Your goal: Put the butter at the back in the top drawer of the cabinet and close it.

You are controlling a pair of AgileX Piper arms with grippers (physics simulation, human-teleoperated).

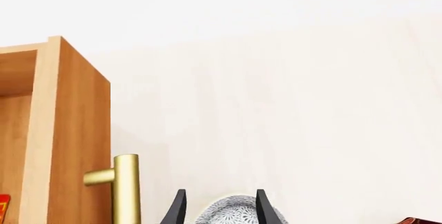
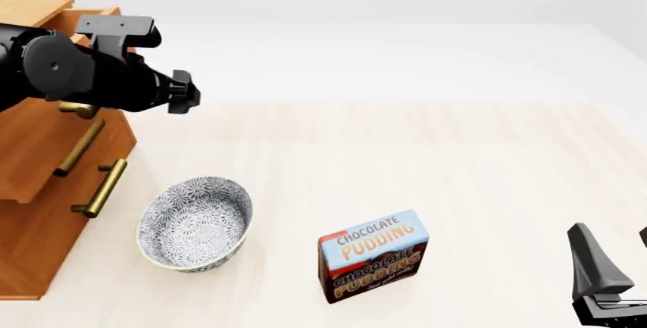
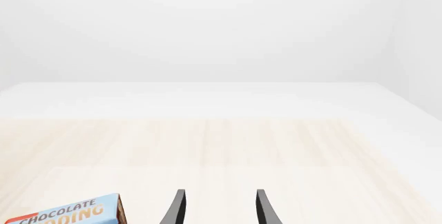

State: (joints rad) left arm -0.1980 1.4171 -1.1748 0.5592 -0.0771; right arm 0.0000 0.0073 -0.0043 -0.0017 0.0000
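Observation:
The cabinet stands at the table's left edge. Its top drawer is pulled open, and its brass handle is close beside my left gripper. A sliver of red, apparently the butter, shows inside the drawer at the edge of the left wrist view. In the front view my left arm hides it. My left gripper is open and empty. It hovers by the drawer front, above the table. My right gripper is open and empty, low at the front right.
A patterned blue-white bowl sits in front of the cabinet and also shows below my left gripper. The Chocolate Pudding box stands upright at front centre; its corner shows in the right wrist view. Two lower drawer handles jut from the cabinet.

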